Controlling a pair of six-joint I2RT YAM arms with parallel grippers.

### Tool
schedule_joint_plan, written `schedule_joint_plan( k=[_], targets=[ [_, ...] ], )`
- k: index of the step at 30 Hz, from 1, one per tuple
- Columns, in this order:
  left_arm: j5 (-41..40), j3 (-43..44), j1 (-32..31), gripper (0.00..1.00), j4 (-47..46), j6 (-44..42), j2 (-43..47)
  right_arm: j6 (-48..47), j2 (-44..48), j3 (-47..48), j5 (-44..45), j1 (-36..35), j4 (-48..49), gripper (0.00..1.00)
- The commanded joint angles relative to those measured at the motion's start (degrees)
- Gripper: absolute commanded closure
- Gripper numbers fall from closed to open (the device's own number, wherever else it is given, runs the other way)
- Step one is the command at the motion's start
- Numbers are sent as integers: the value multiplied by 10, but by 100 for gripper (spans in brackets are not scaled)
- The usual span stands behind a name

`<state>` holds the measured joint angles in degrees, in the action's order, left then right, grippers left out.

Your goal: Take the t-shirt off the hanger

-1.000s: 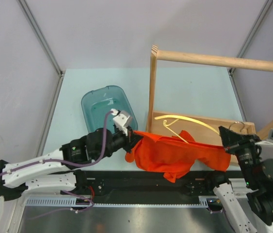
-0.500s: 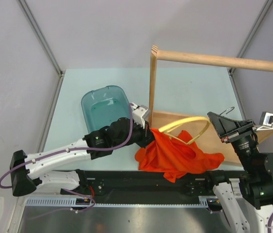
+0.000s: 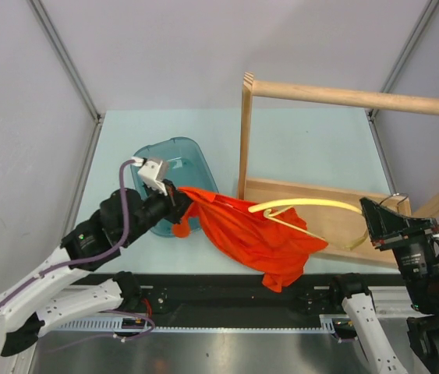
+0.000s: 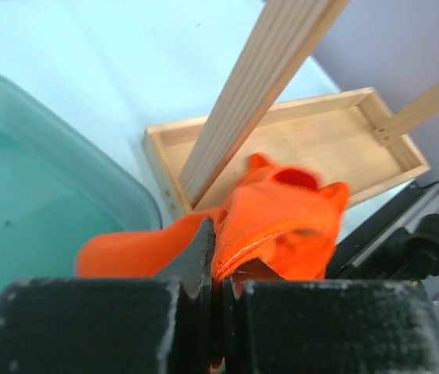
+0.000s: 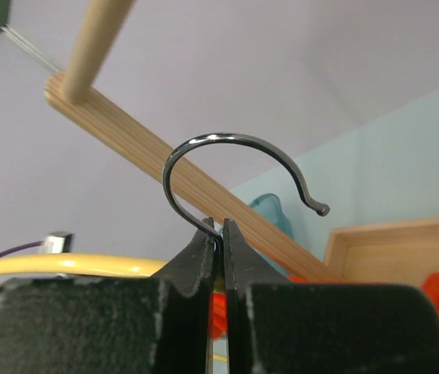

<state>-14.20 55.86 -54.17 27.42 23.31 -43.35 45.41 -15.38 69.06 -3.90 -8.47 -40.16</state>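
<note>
The orange t-shirt (image 3: pixel 250 238) is stretched from the teal bin to the rack's wooden base. My left gripper (image 3: pixel 174 204) is shut on its left end above the bin's near rim. In the left wrist view the cloth (image 4: pixel 281 210) is pinched between the jaws (image 4: pixel 217 257). The pale-yellow hanger (image 3: pixel 313 204) sticks out of the shirt to the right, and its left end shows bare above the cloth. My right gripper (image 3: pixel 377 222) is shut on the grey wire hook (image 5: pixel 235 148), nipped at its stem (image 5: pixel 218 231). The yellow loop (image 5: pixel 63 266) shows at the left of the right wrist view.
The teal plastic bin (image 3: pixel 153 167) sits at the left of the table. The light-wood rack has an upright post (image 3: pixel 244 136), a top rod (image 3: pixel 359 97) and a shallow wooden tray base (image 3: pixel 336 218). The tray (image 4: pixel 313 148) and post (image 4: pixel 258 86) lie just beyond the left gripper.
My left gripper has pulled the shirt leftward over the bin, stretching it out. My right gripper has moved up with the hook, and more of the hanger is bare.
</note>
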Motion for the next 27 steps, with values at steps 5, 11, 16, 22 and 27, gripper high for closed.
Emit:
schedule_joint_plan(
  k=[5, 11, 16, 22, 27],
  targets=[
    [157, -9, 1, 100, -75, -8, -116, -11, 7, -31, 6, -2, -19, 100],
    [120, -18, -93, 99, -140, -7, -222, -27, 10, 20, 53, -4, -74, 100],
    [119, -42, -123, 78, -194, -1, -295, -35, 15, 48, 79, -11, -95, 100],
    [79, -37, -166, 58, -221, -5, -364, -31, 14, 53, 100, -33, -99, 100],
    [23, -21, -199, 0, -239, -1, -454, -36, 18, 55, 109, -38, -104, 100]
  ],
)
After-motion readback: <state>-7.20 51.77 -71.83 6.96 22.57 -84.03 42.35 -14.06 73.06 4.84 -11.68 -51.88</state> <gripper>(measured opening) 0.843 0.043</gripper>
